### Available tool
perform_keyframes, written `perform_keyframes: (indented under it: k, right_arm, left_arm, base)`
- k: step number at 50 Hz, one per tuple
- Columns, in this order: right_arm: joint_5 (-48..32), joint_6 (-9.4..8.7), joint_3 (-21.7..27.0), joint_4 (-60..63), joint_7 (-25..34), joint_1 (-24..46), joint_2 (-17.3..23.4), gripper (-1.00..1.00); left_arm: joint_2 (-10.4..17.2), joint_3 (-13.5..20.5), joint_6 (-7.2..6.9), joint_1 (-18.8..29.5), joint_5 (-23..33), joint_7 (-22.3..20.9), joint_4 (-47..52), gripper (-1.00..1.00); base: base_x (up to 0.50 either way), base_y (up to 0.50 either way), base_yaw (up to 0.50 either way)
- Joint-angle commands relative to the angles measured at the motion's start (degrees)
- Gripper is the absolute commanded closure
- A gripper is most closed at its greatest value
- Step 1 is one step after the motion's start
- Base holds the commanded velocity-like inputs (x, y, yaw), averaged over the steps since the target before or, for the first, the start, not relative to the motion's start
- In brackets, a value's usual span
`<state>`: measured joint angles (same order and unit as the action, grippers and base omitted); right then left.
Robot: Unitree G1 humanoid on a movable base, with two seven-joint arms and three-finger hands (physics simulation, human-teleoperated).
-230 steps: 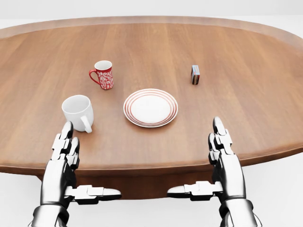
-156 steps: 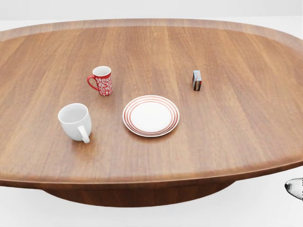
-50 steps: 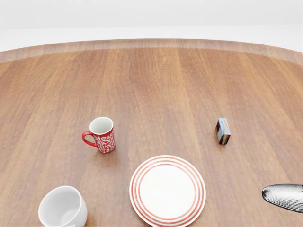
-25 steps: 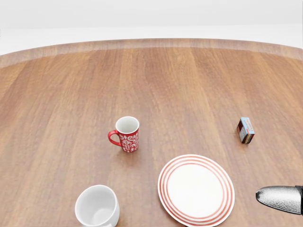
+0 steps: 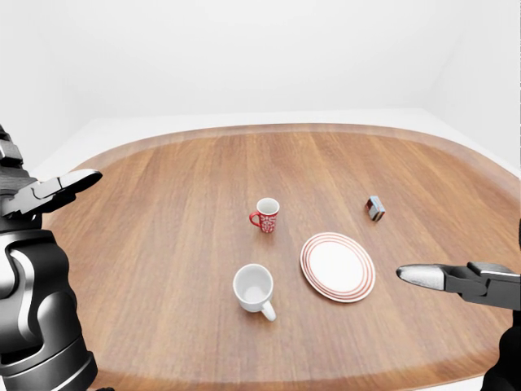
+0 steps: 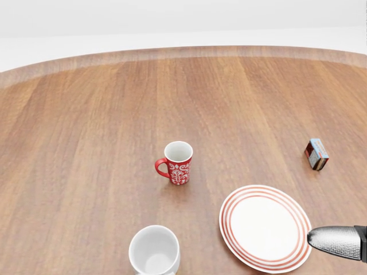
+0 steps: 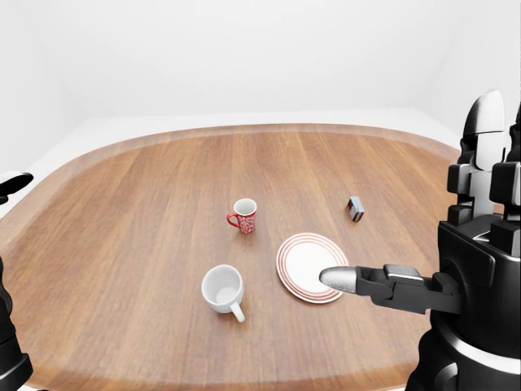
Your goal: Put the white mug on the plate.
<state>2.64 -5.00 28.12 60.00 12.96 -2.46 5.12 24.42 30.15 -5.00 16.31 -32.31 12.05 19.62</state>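
Note:
The white mug [image 5: 254,288] stands upright on the wooden table [image 5: 163,244], handle toward the view's bottom right, and nothing touches it. To its right lies the red-ringed plate [image 5: 338,266], bare, a short gap away. My left hand [image 5: 45,167] is raised at the far left of the left-eye view, open, well off from the mug. In the right-eye view my right hand [image 7: 411,195] is raised at the right, open and holding nothing. Its thumb [image 7: 358,281] points left, level with the plate's right rim. In the head view only that thumb tip [image 6: 335,242] shows.
A red patterned mug [image 5: 266,215] stands above the white mug in the view. A small box [image 5: 375,208] sits up and right of the plate. The oval table's near rim [image 5: 269,383] runs along the bottom of the eye views.
The camera has moved: in the head view the mugs, plate and box have all slid rightward over the last second. The right thumb tip stays at the lower right edge.

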Motion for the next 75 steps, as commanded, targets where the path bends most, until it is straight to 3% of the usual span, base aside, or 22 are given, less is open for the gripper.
perform_keyframes:
  k: [1, 12, 24, 30, 43, 55, 62, 75]
  right_arm:
    - [-0.41, 0.0, -0.25, 0.0, 0.31, 0.05, -0.17, -1.0]
    - [-0.67, 0.0, -0.89, -0.47, 0.14, 0.14, -0.57, -1.0]
    - [-5.98, 0.0, -9.79, -4.21, -0.61, 1.19, -0.76, -1.0]
    - [-11.52, 0.0, -21.27, -10.53, -2.09, 4.0, -0.96, -1.0]
    - [-21.8, 0.0, -35.38, -26.79, 0.69, 12.14, -3.69, -1.0]
    - [-34.38, 0.0, -41.3, -30.68, 10.6, 14.96, -5.71, -1.0]
    - [-46.36, 0.0, -45.51, -32.4, 19.27, 12.39, -6.17, -1.0]
    - [-58.0, 0.0, -49.0, -30.65, 27.04, 9.3, -9.04, -1.0]
  left_arm:
    - [-0.03, 0.03, 0.0, -0.04, 0.0, 0.02, 0.08, -1.0]
    - [-0.13, -0.09, 0.0, -0.02, 0.18, -0.08, -0.07, -1.0]
    - [-0.11, -0.08, 0.0, -0.02, 0.19, 0.03, 0.24, -1.0]
    - [-0.31, -0.11, 0.0, -0.17, 0.33, -0.12, 0.47, -1.0]
    - [-0.2, -0.01, 0.0, -0.11, 0.22, -0.1, 0.37, -1.0]
    - [-0.21, -0.22, 0.0, -0.01, 0.41, -0.26, -0.29, -1.0]
    - [-0.29, -0.3, 0.0, 0.0, 0.62, -0.4, -0.71, -1.0]
    - [-0.37, -0.25, 0.0, -0.22, 0.74, -0.22, 0.08, -1.0]
  base:
    - [0.14, 0.37, 0.0]
    - [0.07, 0.14, 0.0]
    - [0.0, 0.0, 0.0]
    - [0.0, 0.0, 0.0]
    - [0.0, 0.0, 0.0]
    - [0.0, 0.0, 0.0]
    - [0.0, 0.0, 0.0]
    - [0.0, 0.0, 0.0]
